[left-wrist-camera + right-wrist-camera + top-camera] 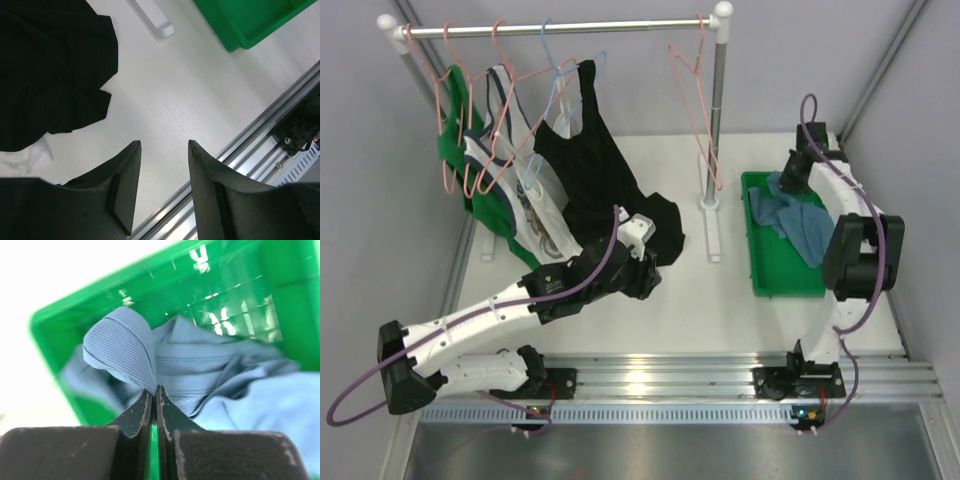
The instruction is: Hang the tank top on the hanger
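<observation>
The dusty blue tank top [800,222] lies crumpled in the green bin [757,270] at the right. My right gripper [790,185] is at the bin's far end, shut on a fold of the tank top [165,365], its jaws pinched together on a ribbed strap [122,352]. The pink hanger [697,110] hangs empty from the right end of the rail. My left gripper [164,147] is open and empty above the white table, beside the hem of the black top [50,75].
A rack rail [560,28] carries several hangers with a green top [455,150], a white printed top [525,190] and the black top [605,170]. The rack's right post [716,130] and foot [711,230] stand between the arms. An aluminium rail [660,378] runs along the near edge.
</observation>
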Robot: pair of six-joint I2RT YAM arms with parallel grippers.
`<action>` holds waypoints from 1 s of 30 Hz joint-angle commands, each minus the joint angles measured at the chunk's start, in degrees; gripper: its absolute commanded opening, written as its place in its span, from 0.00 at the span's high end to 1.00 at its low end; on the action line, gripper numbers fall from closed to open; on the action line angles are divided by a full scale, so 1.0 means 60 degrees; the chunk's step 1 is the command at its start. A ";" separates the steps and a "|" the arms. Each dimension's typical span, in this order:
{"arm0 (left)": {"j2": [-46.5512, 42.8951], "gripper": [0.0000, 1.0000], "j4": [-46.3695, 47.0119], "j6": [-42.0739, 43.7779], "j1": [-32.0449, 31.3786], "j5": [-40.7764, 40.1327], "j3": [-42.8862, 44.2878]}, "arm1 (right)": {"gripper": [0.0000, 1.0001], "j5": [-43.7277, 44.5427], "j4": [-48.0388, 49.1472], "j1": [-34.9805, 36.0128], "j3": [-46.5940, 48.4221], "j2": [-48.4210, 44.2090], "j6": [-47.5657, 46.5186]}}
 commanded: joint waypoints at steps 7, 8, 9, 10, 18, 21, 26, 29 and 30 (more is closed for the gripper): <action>-0.0650 0.52 0.0211 -0.0154 -0.0040 -0.0564 0.0358 | 1.00 -0.0119 -0.1459 0.0180 0.1618 -0.4443 -0.0082; -0.0709 0.52 0.0283 -0.0169 -0.0040 -0.0593 0.0358 | 1.00 -0.0119 -0.1533 0.0180 0.1662 -0.4710 -0.0082; -0.0753 0.52 0.0284 -0.0170 -0.0026 -0.0608 0.0343 | 1.00 -0.0134 -0.1722 0.0455 0.1807 -0.4959 -0.0082; -0.0797 0.52 0.0284 -0.0184 -0.0026 -0.0637 0.0357 | 1.00 -0.0134 -0.1840 0.0473 0.1910 -0.5411 -0.0097; -0.0973 0.52 0.0401 -0.0052 -0.0026 -0.0900 0.0460 | 1.00 -0.1376 -0.2837 0.0531 0.4017 -0.6689 0.0078; -0.1134 0.52 0.0504 -0.0169 -0.0040 -0.1018 0.0431 | 1.00 -0.2269 -0.2940 0.0532 0.4633 -0.6997 0.0239; -0.1500 0.51 0.0781 -0.0418 -0.0026 -0.1325 0.0343 | 1.00 -0.4187 -0.2487 0.0531 0.5309 -0.7232 0.1117; -0.1690 0.47 0.1422 -0.0652 -0.0026 -0.1268 0.0285 | 1.00 -0.5478 -0.1988 0.0546 0.5339 -0.7290 0.1894; -0.1720 0.45 0.1673 -0.0740 -0.0026 -0.1224 0.0255 | 1.00 -0.5669 -0.1958 0.0532 0.5354 -0.7363 0.1968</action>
